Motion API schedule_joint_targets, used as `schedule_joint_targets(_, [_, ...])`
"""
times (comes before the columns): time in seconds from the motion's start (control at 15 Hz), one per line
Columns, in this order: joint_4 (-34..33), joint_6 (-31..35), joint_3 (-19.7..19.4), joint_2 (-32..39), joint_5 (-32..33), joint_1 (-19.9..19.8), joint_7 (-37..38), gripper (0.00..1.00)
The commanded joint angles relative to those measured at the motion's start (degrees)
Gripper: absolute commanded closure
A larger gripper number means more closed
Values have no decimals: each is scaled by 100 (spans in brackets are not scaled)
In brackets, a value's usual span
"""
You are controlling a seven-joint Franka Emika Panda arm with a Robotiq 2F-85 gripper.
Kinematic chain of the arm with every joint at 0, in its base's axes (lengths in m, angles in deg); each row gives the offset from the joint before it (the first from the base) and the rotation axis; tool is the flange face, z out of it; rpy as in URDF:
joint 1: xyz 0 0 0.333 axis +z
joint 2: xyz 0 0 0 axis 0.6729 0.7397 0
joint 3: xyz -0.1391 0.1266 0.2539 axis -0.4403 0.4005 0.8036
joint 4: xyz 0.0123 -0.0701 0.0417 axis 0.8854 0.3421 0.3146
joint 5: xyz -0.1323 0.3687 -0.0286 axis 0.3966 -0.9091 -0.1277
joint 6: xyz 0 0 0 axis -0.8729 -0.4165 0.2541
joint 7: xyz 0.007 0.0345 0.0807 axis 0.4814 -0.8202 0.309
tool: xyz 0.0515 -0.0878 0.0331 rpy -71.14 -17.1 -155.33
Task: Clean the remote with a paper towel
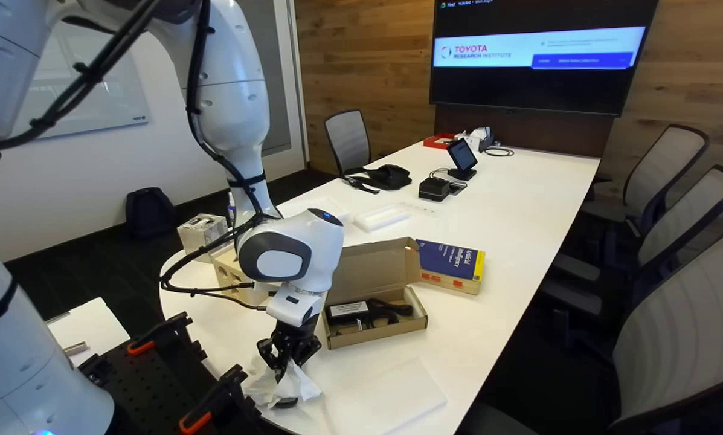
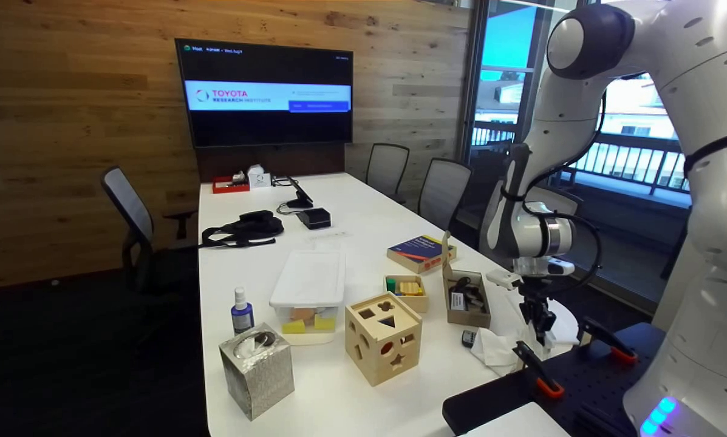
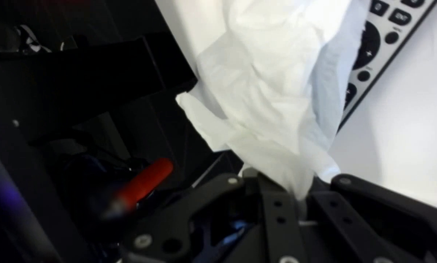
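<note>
The paper towel [image 3: 273,84] is a crumpled white sheet, pinched at one end between the fingers of my gripper [image 3: 300,191], which is shut on it. Its loose part spreads over the remote [image 3: 368,42] and hides much of it. In the wrist view, light-faced remote with dark buttons shows at the upper right, beyond the towel's edge. One dark end of the remote [image 2: 468,338] sticks out from under the towel [image 2: 498,352] in an exterior view. Elsewhere the gripper [image 1: 285,361] points down just above the towel [image 1: 298,386], near the table's edge.
An open cardboard box [image 1: 385,334] with a dark adapter stands close beside the gripper. A flat white sheet [image 1: 391,393] lies on the table. The black mounting platform [image 2: 484,394] with orange-tipped clamps [image 2: 539,370] borders the table edge. Farther off is a wooden shape cube [image 2: 363,358].
</note>
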Motion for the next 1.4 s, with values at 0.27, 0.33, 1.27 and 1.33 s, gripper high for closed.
schedule_joint_targets(0.27, [-73,947,682,93,-695,-441,-168,100])
schedule_joint_targets(0.33, [-156,915,784,154,-686,-425,-177,100])
schedule_joint_targets(1.27, [-783,1187,1761,635,-887,-646,-855,100])
schedule_joint_targets(1.33, [-811,1187,1856,653,-956,-736,-992,100])
